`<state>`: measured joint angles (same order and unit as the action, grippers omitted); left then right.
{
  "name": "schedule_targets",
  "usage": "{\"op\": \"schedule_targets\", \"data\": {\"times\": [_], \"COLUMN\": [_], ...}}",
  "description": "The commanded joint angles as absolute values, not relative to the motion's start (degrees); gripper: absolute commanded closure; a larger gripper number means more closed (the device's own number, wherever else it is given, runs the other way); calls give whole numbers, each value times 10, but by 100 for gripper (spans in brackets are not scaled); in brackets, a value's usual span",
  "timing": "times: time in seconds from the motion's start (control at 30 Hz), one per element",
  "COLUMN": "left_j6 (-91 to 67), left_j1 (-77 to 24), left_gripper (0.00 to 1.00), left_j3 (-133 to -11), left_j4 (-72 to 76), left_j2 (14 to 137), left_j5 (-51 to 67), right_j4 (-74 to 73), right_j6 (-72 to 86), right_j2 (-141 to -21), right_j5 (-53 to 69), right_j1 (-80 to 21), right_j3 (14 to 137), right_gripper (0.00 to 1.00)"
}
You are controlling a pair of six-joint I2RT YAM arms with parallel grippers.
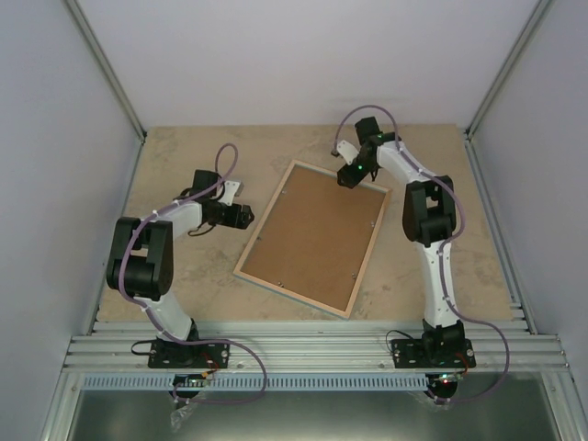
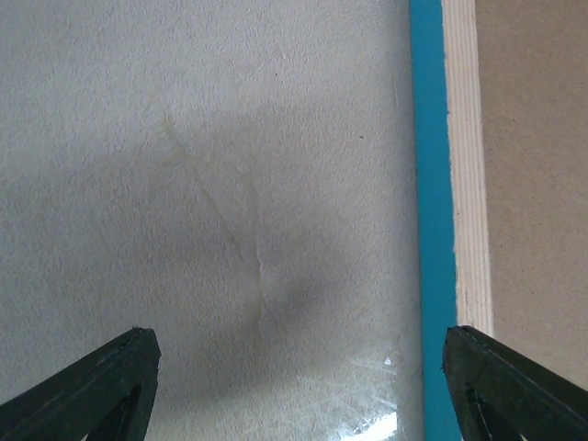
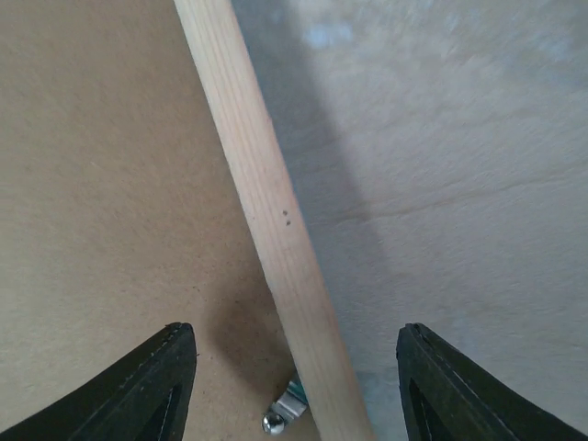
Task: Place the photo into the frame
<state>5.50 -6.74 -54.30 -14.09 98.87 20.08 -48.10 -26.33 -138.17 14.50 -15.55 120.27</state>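
Face-down frame point(image 1: 292, 293), pale wooden edges

Frame point(image 3: 266, 211): face down, front hidden but for a turquoise strip; cut off in both wrist views. Backing point(image 1: 317, 234) fittings point(image 1: 356, 273): too small to identify. Fingers point(image 2: 92, 390): bases cut off at bottom edge.

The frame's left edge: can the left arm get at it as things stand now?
Probably yes. The open left gripper hovers beside the frame, and only table surface lies between them; nothing blocks the turquoise edge.
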Motion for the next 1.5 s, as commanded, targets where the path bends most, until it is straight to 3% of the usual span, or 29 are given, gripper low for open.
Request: {"op": "schedule_targets", "data": {"times": [0.0, 0.13, 0.6, 0.73, 0.87, 1.03, 1.23, 1.47], "left_j6": [47, 46, 44, 44, 42, 40, 40, 40], "left_j1": [-68, -69, -69, -69, -69, -69, -69, -69], "left_gripper": [14, 14, 16, 16, 16, 16, 16, 14], "left_j3": [-534, -530, -533, -529, -523, -523, -519, -486], "left_j4": [-126, -124, -126, -127, -125, -123, -120, -102], "left_j2": [989, 989, 986, 982, 978, 977, 972, 906], "left_j5": [200, 201, 193, 193, 194, 193, 216, 245], "right_j4": [-486, -482, -501, -510, -528, -537, -521, -496], "right_j6": [-259, -260, -337, -365, -382, -383, -405, -501], "right_j2": [-1403, -1409, -1409, -1412, -1416, -1407, -1423, -1433], "right_j5": [102, 83, 31, 24, 15, 19, 54, 109], "right_j1": [-154, -154, -154, -154, -154, -154, -160, -213], "right_j3": [1190, 1182, 1141, 1137, 1145, 1151, 1167, 1193], "right_gripper": [39, 43, 75, 78, 69, 67, 97, 99]}}
